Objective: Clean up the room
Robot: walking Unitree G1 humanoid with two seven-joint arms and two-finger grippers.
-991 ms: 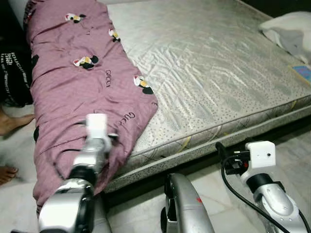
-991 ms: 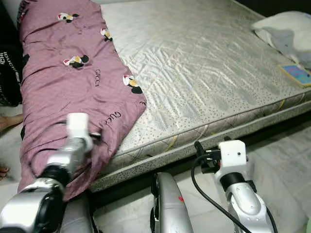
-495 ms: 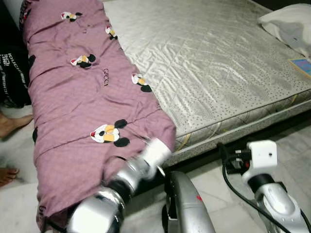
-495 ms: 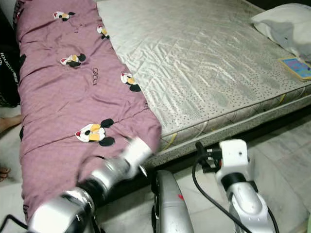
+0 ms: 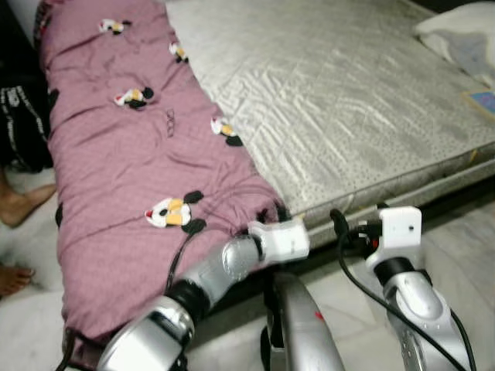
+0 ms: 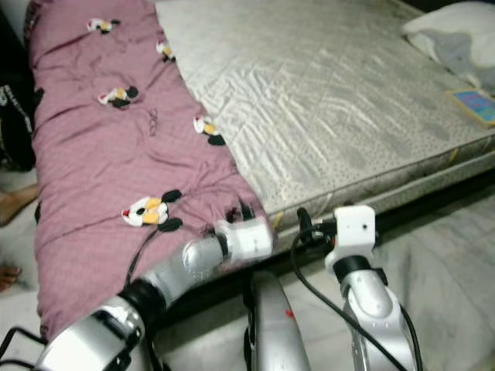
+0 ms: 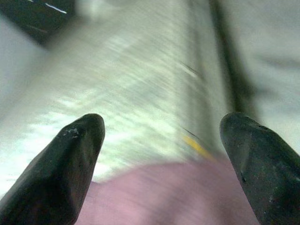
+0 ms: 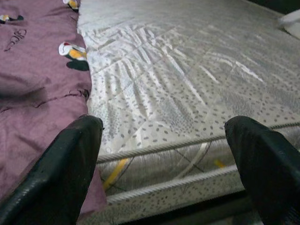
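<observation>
At the foot of the bed, my left gripper [image 7: 159, 154] reaches across to the near corner of the purple blanket [image 5: 131, 178], its two black fingers [image 7: 65, 164] spread wide and holding nothing — the cloth's edge lies just between and below them, with the mattress [image 5: 340, 108] behind. I judge the arm sits there because it has just pulled that corner out flat and let it go.

My right gripper [image 8: 164, 164] hovers just off the mattress edge, beside the blanket's border, fingers also spread wide and empty — placed, I think, to take the same hem further along.

The blanket lies as a long band down the left side of the bed. Its long axis runs from the far end towards me, and its near end spills over the mattress edge toward the pale floor [image 5: 456, 232]. The rest of the mattress is bare, apart from a white pillow [image 5: 456, 35] and a small blue book [image 6: 473, 104] at the far right. A person's bare feet [image 5: 23, 205] stand on the floor to the left of the bed.
</observation>
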